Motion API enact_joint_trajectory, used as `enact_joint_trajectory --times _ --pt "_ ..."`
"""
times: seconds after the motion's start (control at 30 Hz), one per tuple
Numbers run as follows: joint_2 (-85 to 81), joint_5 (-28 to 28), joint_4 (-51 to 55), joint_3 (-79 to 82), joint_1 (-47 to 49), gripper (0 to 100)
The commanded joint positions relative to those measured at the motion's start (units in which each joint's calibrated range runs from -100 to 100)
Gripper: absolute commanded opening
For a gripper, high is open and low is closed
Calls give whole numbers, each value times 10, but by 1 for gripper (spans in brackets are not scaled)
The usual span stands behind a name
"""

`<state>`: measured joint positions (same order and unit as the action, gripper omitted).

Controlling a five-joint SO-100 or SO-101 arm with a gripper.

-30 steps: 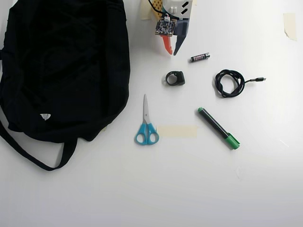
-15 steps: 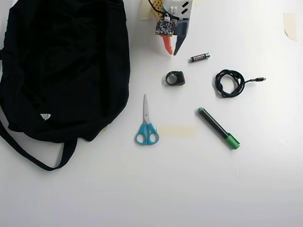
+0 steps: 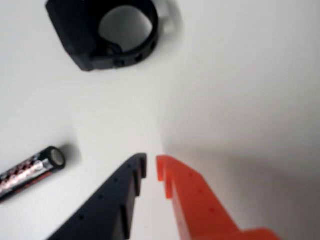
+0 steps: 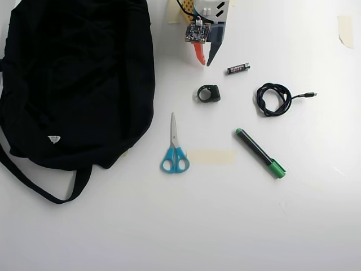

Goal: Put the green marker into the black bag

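One gripper (image 3: 150, 162), nothing in it: in the wrist view the black and orange fingers stand nearly together, only a thin slit of white table between the tips. The overhead view shows it (image 4: 204, 61) at the top of the table, tips pointing down the picture.

Nearest the tips, wrist view: AAA battery (image 3: 31, 171) at lower left, its far end cut off by the frame edge. Beyond it, top of frame, a black ring-shaped clip (image 3: 107, 31), blurred and partly cropped; what it is exactly I cannot tell.

Overhead, working outward from the gripper: battery (image 4: 238, 68) just beside it to the right; ring clip (image 4: 208, 93) close below; coiled black cable (image 4: 274, 99) further right; blue-handled scissors (image 4: 174, 148) below; a strip of beige tape (image 4: 210, 156) beside them.

The green marker (image 4: 260, 153) lies well apart from the gripper, down and to the right in the overhead view, past the ring clip. Long axis diagonal: small green tip upper-left, green cap lower-right. Not in the wrist view at all.

The black bag (image 4: 73, 79) fills the upper left of the overhead view, on the opposite side of the gripper from the marker; top and left edges cropped, opening not discernible in the dark fabric.

Judgement: the reach is not begun; the fingers must part and the wrist turn across that diagonal.
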<state>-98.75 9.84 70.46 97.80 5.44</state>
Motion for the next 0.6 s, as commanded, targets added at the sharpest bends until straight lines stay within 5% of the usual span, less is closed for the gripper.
enact_joint_trajectory --times 0.0,0.57 --pt "-9 3 4 15 1 2" --pt "-7 -1 -31 -30 5 2"
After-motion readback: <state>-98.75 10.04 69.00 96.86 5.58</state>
